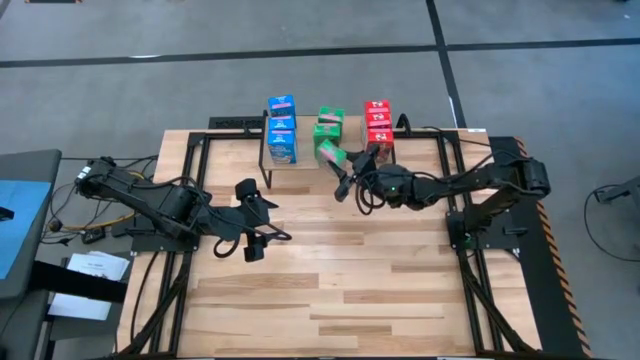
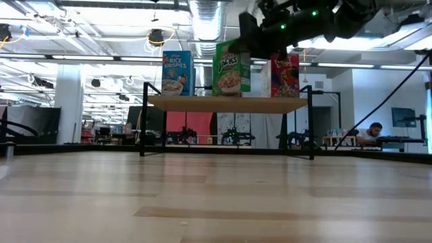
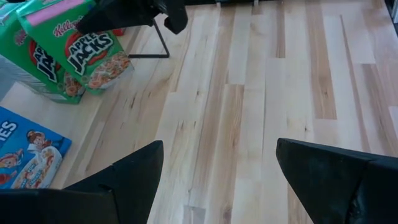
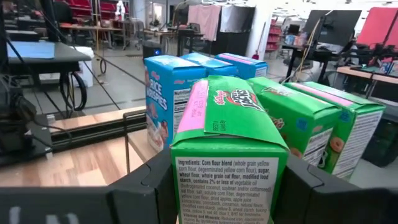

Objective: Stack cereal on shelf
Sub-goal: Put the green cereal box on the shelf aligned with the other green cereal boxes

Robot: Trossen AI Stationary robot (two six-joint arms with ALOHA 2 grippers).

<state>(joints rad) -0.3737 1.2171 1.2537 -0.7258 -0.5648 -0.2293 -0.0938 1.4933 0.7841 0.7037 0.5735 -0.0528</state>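
The shelf stands at the table's far middle. On it are blue cereal boxes at the left, green ones in the middle and red ones at the right. My right gripper is shut on one more green Apple Jacks box at the shelf's front edge, in front of the green row. In the low view this box is upright with its bottom about level with the board; I cannot tell whether it rests there. My left gripper is open and empty over the table, near the shelf's left front. My right gripper pinches the green box between its two fingers, one on each side of the narrow ingredients panel that faces the wrist. The fingers come about level from the table's right, high on the box. The box stands nearly upright, slightly tilted.
The shelf's thin black legs stand on the plank table, which has free room across its near half. Black frame rails run along the table's sides. A person sits far off in the room behind.
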